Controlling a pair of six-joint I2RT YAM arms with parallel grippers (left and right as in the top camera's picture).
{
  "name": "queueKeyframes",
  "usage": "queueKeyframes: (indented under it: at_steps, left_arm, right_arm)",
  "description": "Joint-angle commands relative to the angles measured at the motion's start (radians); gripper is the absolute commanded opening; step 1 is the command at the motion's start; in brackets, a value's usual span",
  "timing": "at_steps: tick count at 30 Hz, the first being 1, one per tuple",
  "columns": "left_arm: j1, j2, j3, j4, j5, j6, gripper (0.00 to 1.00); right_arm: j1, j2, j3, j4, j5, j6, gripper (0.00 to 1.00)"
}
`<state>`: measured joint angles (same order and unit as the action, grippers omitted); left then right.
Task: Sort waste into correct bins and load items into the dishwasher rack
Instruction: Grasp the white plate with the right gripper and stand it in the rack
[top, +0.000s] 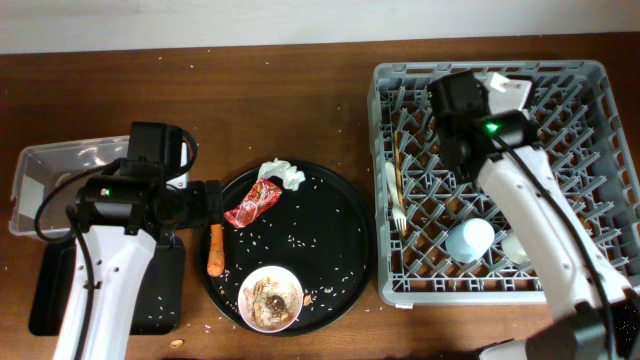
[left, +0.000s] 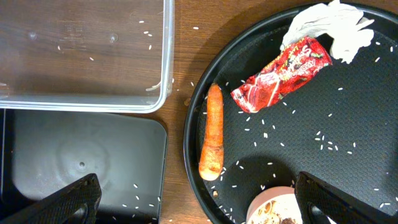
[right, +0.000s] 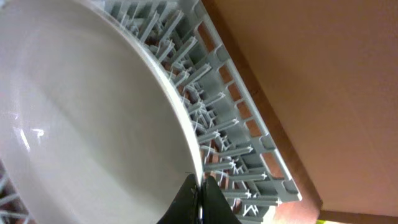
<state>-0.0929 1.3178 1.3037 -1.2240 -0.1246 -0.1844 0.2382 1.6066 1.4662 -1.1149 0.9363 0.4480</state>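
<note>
the right claw (right: 198, 202) is pinched shut on the rim of the white plate (right: 74, 124), which sits at the 12 o'clock side of the grey rack (right: 249, 130). the left claw (left: 196, 186) is wide open and holds nothing, hanging over the small orange carrot (left: 212, 134) at 9 o'clock on the round black tray (left: 348, 124). the red wrapper (left: 281, 73) lies near 11 o'clock there, with the white tissue (left: 329, 25) touching its top end.

The white plate (right: 81, 112) stood on edge in the grey rack (top: 450, 291). The orange carrot (left: 212, 132), red wrapper (left: 281, 73) and crumpled tissue (left: 329, 28) lay left of it, near the clear tub (left: 168, 56).
</note>
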Motion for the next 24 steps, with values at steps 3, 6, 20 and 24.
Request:
queueKeyframes:
  at_steps: [3,6,20,24]
  left_arm:
    - [0.004,-0.011,0.005,-0.001,-0.011,-0.013,0.99]
    - [0.004,-0.011,0.005,-0.001,-0.011,-0.013,0.99]
    - [0.004,-0.011,0.005,-0.001,-0.011,-0.013,0.99]
    - [0.004,-0.011,0.005,0.018,0.059,-0.013,0.99]
  right_arm:
    - [0.027,0.006,0.029,-0.03,-0.061,0.0,0.34]
    - [0.154,-0.084,0.101,-0.082,-0.083,0.0,0.51]
    - [0.499,0.225,0.033,0.11,-0.978,0.057,0.65]
    - [0.478,-0.237,0.033,0.001,-0.686,0.058,0.83]
